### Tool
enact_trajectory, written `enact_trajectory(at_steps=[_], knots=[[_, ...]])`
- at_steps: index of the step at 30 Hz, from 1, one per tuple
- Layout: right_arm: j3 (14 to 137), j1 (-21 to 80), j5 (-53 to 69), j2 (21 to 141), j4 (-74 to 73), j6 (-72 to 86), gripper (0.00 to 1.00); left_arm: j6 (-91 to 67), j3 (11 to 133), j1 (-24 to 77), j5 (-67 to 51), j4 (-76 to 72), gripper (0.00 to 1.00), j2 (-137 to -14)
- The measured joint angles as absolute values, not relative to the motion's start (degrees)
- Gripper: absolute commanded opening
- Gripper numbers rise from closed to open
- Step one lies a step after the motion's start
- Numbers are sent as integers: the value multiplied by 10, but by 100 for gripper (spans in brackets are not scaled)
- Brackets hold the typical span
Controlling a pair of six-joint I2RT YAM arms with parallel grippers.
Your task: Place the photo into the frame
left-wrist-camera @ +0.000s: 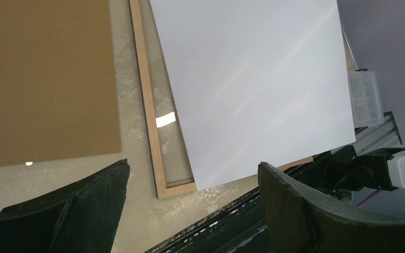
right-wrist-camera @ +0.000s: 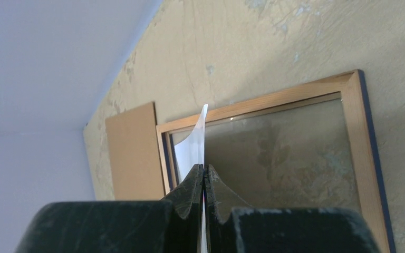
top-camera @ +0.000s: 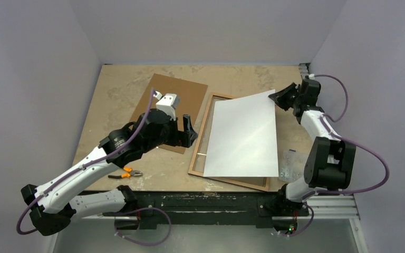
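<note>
The photo (top-camera: 245, 134) shows only its plain white back and hangs tilted over the frame (top-camera: 200, 138), which lies wood-brown side up on the table. My right gripper (top-camera: 280, 97) is shut on the photo's far right corner and holds it raised. In the right wrist view the jaws (right-wrist-camera: 204, 167) pinch the sheet (right-wrist-camera: 195, 145) edge-on above the frame's pane and rail (right-wrist-camera: 358, 153). My left gripper (top-camera: 189, 132) is open and empty, above the table just left of the frame. The left wrist view shows the photo (left-wrist-camera: 258, 79) and the frame's rail (left-wrist-camera: 147, 105) beyond my fingers (left-wrist-camera: 192, 166).
The brown backing board (top-camera: 182, 95) lies left of the frame, partly under my left arm; it also shows in the left wrist view (left-wrist-camera: 42, 79) and the right wrist view (right-wrist-camera: 134, 153). Orange-handled pliers (top-camera: 126, 173) lie near the front left. A clear plastic box (top-camera: 290, 163) sits by the right arm's base.
</note>
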State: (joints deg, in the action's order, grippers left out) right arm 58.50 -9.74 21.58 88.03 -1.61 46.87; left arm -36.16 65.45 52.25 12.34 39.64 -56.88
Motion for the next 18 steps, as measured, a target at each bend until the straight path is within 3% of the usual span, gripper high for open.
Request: enact_trajectory(at_steps=[18], knots=[[536,-103,186,947,73,545,0,-369,655,516,128,414,89,-588]])
